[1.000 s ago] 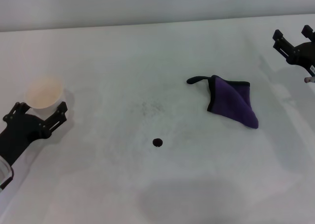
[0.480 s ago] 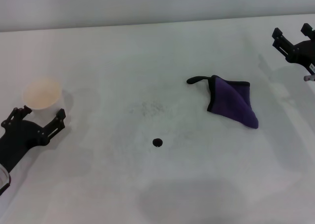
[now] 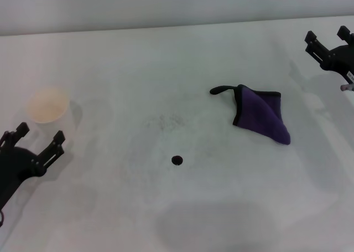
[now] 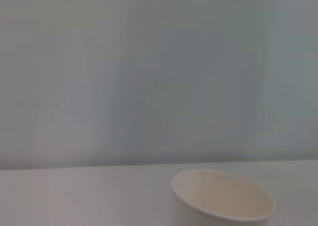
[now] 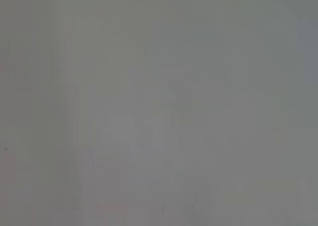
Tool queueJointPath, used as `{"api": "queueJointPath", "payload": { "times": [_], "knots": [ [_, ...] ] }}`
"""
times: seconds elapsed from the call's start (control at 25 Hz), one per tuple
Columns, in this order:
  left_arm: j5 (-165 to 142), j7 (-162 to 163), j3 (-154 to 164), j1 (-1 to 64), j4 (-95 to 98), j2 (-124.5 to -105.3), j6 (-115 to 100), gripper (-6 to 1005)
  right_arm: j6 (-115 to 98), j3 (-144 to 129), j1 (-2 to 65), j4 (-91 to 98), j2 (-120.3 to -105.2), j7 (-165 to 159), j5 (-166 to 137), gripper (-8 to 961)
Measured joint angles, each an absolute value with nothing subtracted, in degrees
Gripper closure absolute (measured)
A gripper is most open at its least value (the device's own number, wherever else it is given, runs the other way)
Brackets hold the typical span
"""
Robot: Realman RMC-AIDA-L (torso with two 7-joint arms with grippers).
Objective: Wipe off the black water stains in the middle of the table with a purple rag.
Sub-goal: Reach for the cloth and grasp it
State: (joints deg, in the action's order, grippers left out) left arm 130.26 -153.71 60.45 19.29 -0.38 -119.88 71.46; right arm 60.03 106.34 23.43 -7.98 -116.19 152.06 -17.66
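Observation:
The purple rag (image 3: 260, 114) lies crumpled on the white table (image 3: 166, 58), right of the middle, its black loop tail pointing left. The black water stain (image 3: 177, 160), a tiny round dot, sits near the table's middle, left of and nearer than the rag. My left gripper (image 3: 38, 140) is open and empty at the near left, just in front of a cream paper cup (image 3: 48, 105). My right gripper (image 3: 327, 37) is open and empty at the far right edge, well away from the rag. The right wrist view shows only a plain grey surface.
The cream paper cup also shows in the left wrist view (image 4: 222, 201), standing upright on the table before a plain wall. Faint grey speckles (image 3: 166, 121) lie beyond the stain. A broad shadow (image 3: 215, 224) falls on the near table.
My left gripper has drawn back toward me and left, away from the paper cup, which now stands clear of it. The right gripper, rag and stain have barely moved.

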Motion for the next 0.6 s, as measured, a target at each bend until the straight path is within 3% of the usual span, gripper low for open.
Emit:
{"api": "queueJointPath", "payload": {
  "times": [0.6],
  "knots": [
    [145.3,-153.2,60.1,12.9,-0.9,-119.88,84.6,109,60.0,102.0,23.8,-7.9,-116.20,151.7,-17.8,97]
  ]
}}
